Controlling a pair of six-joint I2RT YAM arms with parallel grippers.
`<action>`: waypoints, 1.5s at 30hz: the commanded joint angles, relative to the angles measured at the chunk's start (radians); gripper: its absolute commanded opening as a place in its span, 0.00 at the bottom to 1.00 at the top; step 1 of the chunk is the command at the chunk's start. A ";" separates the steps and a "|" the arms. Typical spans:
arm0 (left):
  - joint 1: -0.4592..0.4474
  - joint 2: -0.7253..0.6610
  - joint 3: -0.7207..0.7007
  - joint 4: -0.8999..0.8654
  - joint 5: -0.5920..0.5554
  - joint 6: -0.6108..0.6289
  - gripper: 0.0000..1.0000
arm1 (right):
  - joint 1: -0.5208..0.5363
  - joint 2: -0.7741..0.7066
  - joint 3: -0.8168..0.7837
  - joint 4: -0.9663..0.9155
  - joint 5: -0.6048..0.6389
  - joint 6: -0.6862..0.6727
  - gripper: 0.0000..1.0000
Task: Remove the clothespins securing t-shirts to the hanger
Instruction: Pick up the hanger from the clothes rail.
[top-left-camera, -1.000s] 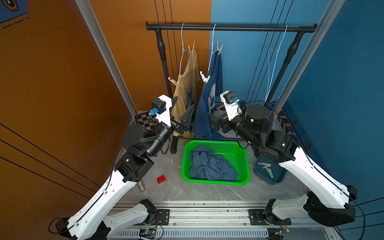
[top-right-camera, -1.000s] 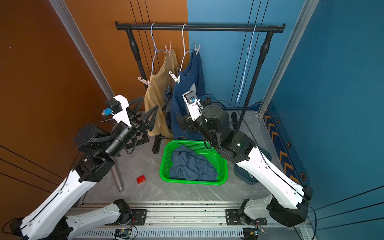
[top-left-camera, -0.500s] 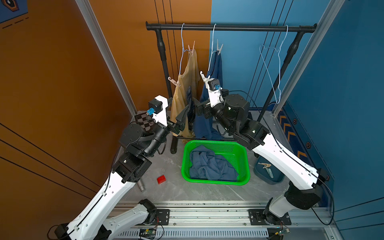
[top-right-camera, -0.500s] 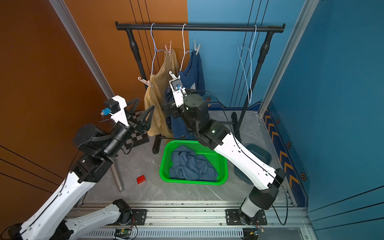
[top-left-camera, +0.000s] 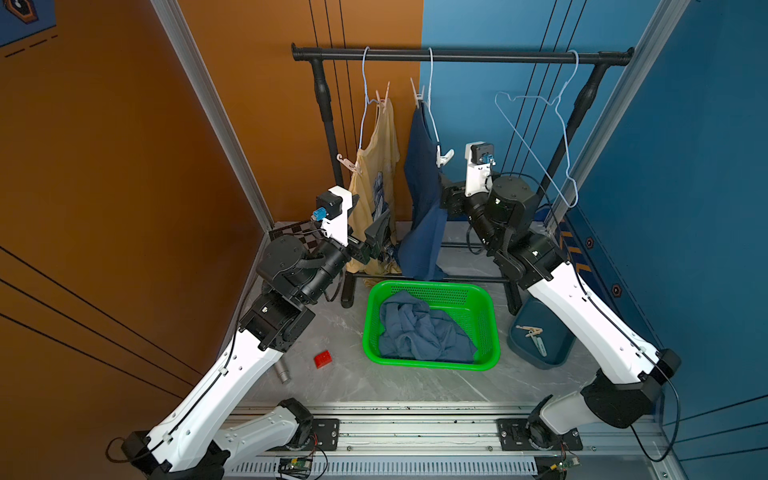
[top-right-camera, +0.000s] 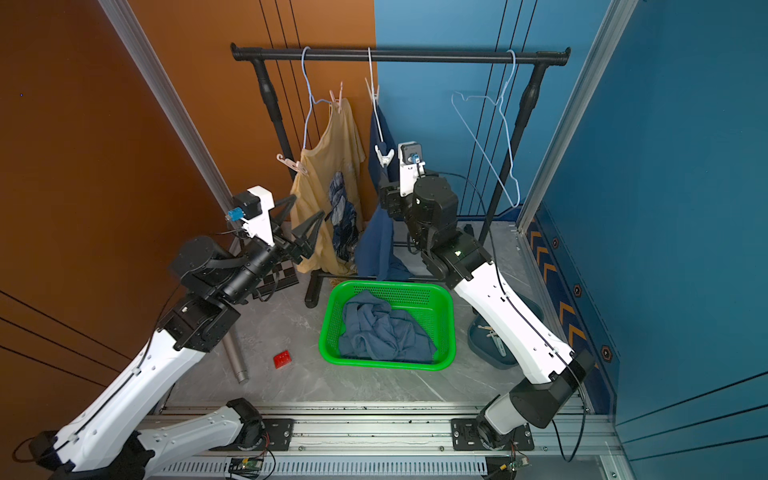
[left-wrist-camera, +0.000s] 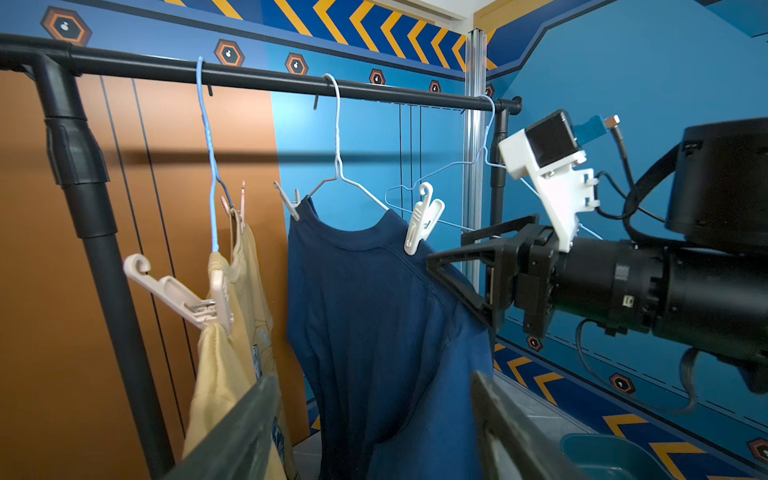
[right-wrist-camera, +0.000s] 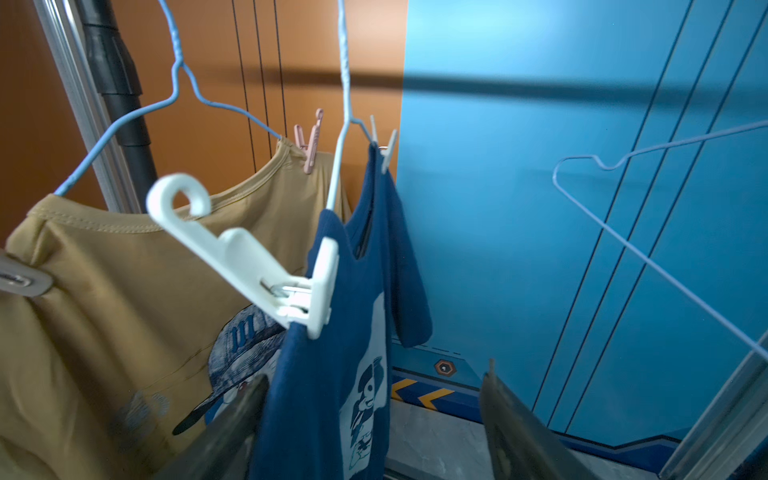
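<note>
On the black rail hang a pale yellow t-shirt (top-left-camera: 376, 174) and a navy t-shirt (top-left-camera: 424, 199). A slate blue t-shirt (top-left-camera: 419, 328) lies in the green basket. The yellow one carries a pink clothespin (top-left-camera: 384, 97) and a pale hooked clothespin (top-left-camera: 348, 163). A small white clothespin (top-left-camera: 417, 93) and a white hooked clothespin (top-left-camera: 444, 157) (right-wrist-camera: 249, 257) pin the navy one. My right gripper (left-wrist-camera: 446, 249) (right-wrist-camera: 374, 415) is open just below that hooked clip, at the navy shoulder. My left gripper (top-right-camera: 307, 206) (left-wrist-camera: 374, 415) is open and empty beside the yellow shirt.
An empty wire hanger (top-left-camera: 540, 137) hangs at the rail's right end. The green basket (top-left-camera: 432, 365) sits below the shirts. A dark blue bin (top-left-camera: 552, 361) at the right holds loose clothespins (top-left-camera: 530, 331). A red block (top-left-camera: 323, 358) and a metal cylinder (top-left-camera: 284, 374) lie on the floor.
My right arm reached up toward the navy shirt, then drew back right. The navy shirt's near shoulder and hooked clip swung right. The empty hanger turned broadside. The left arm barely moved.
</note>
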 joint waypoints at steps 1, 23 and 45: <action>0.006 0.030 0.053 0.035 0.041 -0.027 0.75 | -0.041 -0.028 -0.010 0.011 -0.096 0.062 0.71; -0.035 0.320 0.384 0.100 0.026 -0.027 0.75 | -0.171 0.029 -0.022 0.007 -0.377 0.147 0.39; -0.036 0.422 0.544 0.130 -0.041 -0.005 0.74 | -0.169 0.034 0.083 0.023 -0.396 0.071 0.00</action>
